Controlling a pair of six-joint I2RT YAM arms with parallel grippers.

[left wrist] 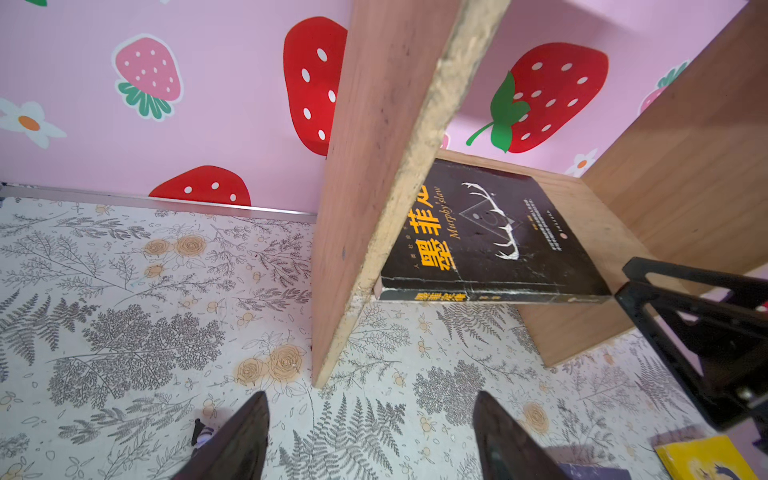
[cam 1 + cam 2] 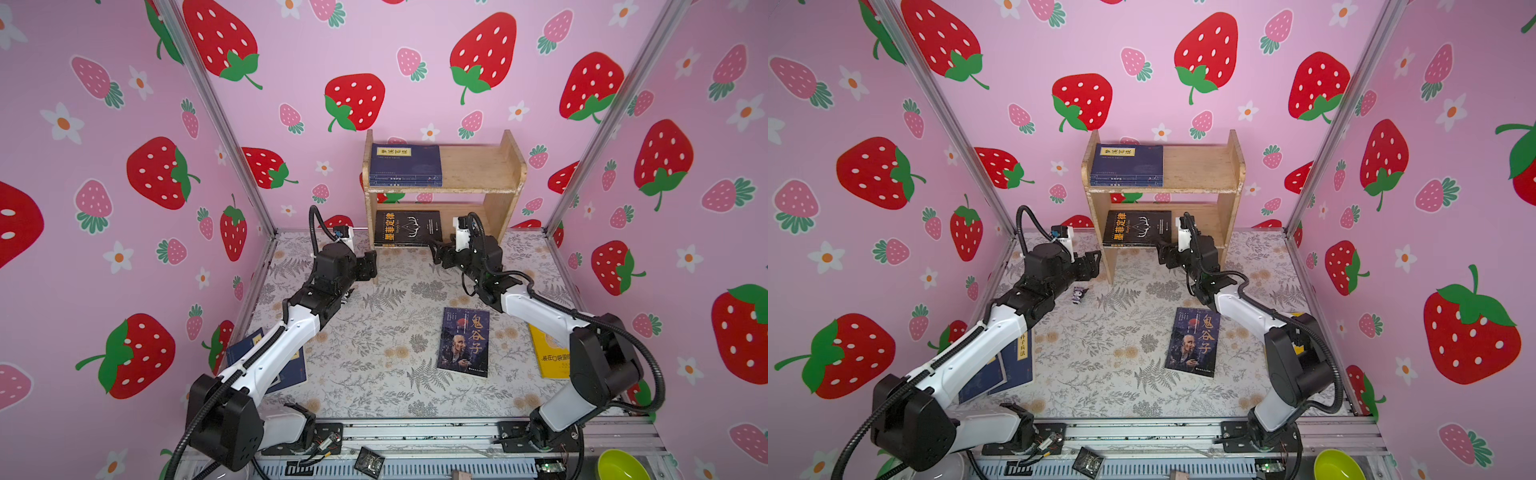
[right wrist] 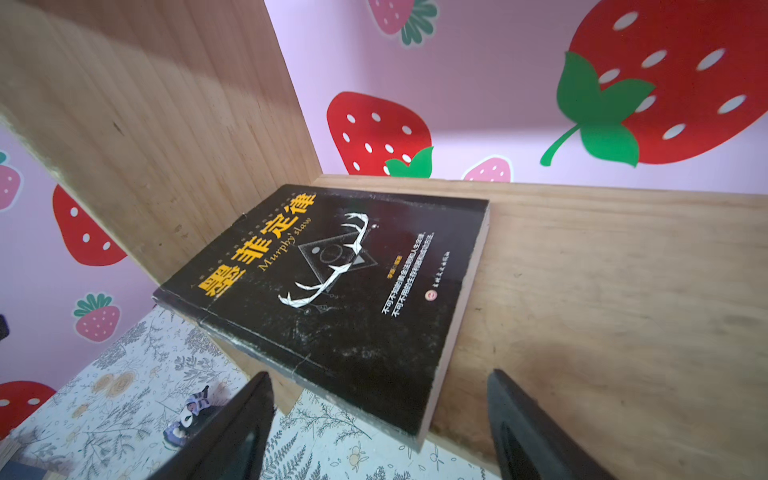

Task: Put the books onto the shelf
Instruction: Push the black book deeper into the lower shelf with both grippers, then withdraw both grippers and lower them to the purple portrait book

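Left gripper [image 2: 371,265] hangs open and empty by a leg of the shelf [image 2: 478,170]; the black book [image 2: 405,227] lies flat on the lower tier, spine poking past the front edge. Right gripper [image 2: 436,249] gapes empty just beside it. A gentle push inward looks wise, then the face-cover book [image 2: 464,341] on the table [image 2: 374,332].

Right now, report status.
Left gripper, right gripper open, empty. Black book on shelf, lower tier, overhanging. Face-cover book, yellow book, navy book on table. Nothing blocking.

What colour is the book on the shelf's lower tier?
The book is black, with gold characters and white antlers; right wrist view shows it best.
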